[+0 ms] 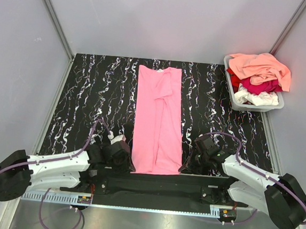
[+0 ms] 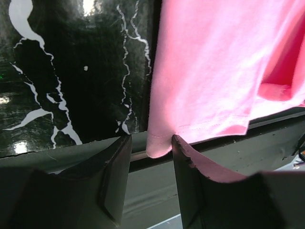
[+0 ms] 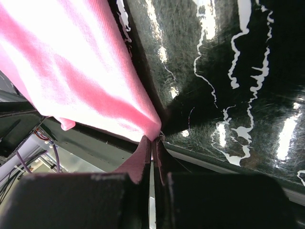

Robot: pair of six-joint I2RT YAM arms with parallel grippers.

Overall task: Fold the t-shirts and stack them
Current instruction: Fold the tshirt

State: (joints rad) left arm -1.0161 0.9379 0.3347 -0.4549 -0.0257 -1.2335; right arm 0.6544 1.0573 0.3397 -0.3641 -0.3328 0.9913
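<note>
Pink tee (image 1: pixel 158 120): lies flat on the counter (image 1: pixel 89 103), middle of the black marbled top. It is folded lengthwise into a long narrow strip. Collar end is far from the arms; the hem reaches the near edge and slightly overhangs it. A folded-in sleeve shows as a diagonal crease on the upper layer.

Left gripper (image 2: pixel 150 143): at the near-left hem corner. Released, jaws standing apart with a clear gap. The stitched corner of the hem hangs into that gap, close to the inner face of one finger, but is not pinched.

Right gripper (image 3: pixel 155 143): at the near-right hem corner. Clenched, with the fingers pressed together and pink cloth caught between them. The fabric bunches into a point at the fingertips and drapes over the counter edge beside them.

Both arms sit low at the near edge, one on each side of the strip.

Tub (image 1: pixel 253 107): grey, far right corner, well apart from the pink tee. It holds a loose heap, with a peach tee (image 1: pixel 261 68) on top spilling over the rim, a crimson tee (image 1: pixel 262 86) under it, and a white tee (image 1: pixel 256 97) at the front.
</note>
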